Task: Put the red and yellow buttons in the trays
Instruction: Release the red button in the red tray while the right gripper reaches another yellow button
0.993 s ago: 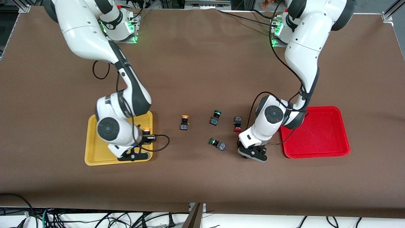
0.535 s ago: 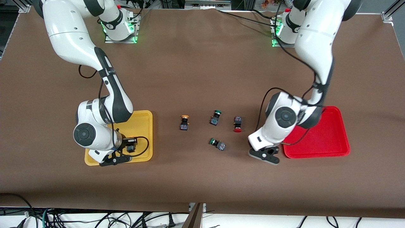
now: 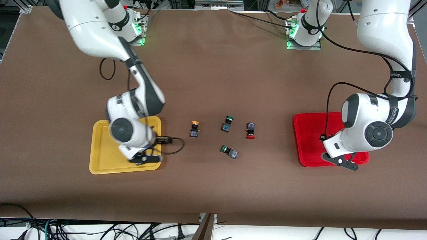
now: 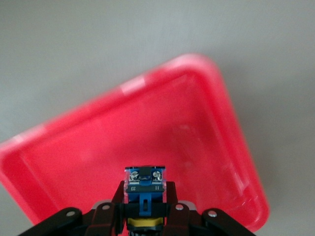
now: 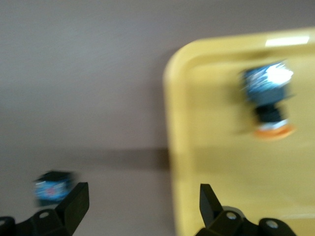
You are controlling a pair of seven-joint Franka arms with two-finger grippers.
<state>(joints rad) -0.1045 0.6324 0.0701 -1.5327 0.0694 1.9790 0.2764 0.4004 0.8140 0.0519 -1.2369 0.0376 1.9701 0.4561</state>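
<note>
The held push-button switch is pinched in the left tool above the red tray, over the part of the floor by the rim nearest the front camera. Its long axis seems to lie about level, across the fingers: the blue screw-terminal end points sideways, toward the front camera's side, and the cap end is buried between the fingers, its colour not clear.

To do the drop well, lower it until the switch is just above the floor, stay well inside the rim, and only then part the fingers. Released from higher up, so small a part would likely bounce or roll.

From the red tray toward the right arm's end of the counter lie a red-capped switch, two green-capped switches and an orange-capped switch. Past them is the yellow tray, with another orange-capped switch lying in it. The right tool is spread and empty over that tray's edge.
</note>
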